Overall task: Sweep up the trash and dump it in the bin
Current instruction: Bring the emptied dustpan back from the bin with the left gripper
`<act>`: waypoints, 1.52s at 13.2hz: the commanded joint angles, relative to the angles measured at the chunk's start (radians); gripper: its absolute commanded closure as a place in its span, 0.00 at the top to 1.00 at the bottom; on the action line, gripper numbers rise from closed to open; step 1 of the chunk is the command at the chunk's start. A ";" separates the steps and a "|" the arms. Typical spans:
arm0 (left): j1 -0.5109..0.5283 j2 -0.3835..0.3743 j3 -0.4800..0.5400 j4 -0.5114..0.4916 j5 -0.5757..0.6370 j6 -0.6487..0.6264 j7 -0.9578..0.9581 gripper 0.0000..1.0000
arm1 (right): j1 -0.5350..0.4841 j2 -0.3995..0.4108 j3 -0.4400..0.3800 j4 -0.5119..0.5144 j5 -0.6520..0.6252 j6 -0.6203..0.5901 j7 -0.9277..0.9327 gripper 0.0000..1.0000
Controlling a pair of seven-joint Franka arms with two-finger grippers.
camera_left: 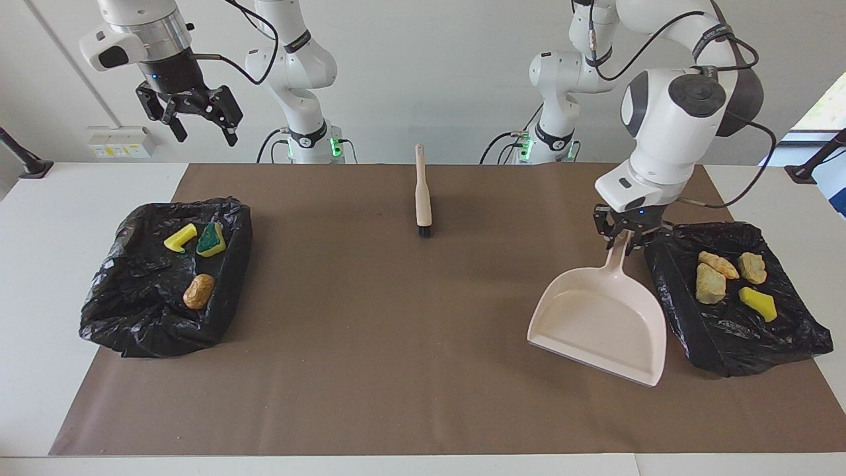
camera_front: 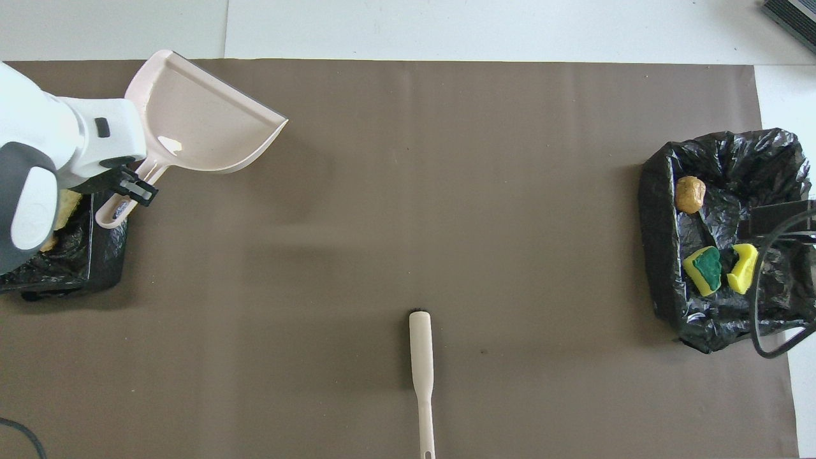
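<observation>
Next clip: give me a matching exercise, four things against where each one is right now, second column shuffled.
Things:
1. dustpan
2. brush
3. green-topped sponge
4. right gripper

Places:
A. in the bin at the right arm's end
B. lying mid-mat, nearest the robots
C. raised, open, holding nothing
D. held by its handle in the left gripper, beside the bin at the left arm's end

Pairs: 1-D, 2-B, 3-A, 4-C
</observation>
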 commanded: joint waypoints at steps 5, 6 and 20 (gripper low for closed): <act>-0.239 0.163 0.023 0.069 -0.048 0.118 -0.492 0.00 | -0.005 0.006 -0.018 0.002 -0.010 0.002 -0.019 1.00; -0.255 0.204 0.023 0.115 -0.050 0.117 -0.549 0.00 | -0.013 0.006 -0.021 0.001 -0.007 0.002 -0.019 1.00; -0.444 0.344 0.023 0.144 -0.082 0.258 -0.752 0.00 | -0.004 0.002 -0.009 -0.008 -0.002 -0.001 -0.020 1.00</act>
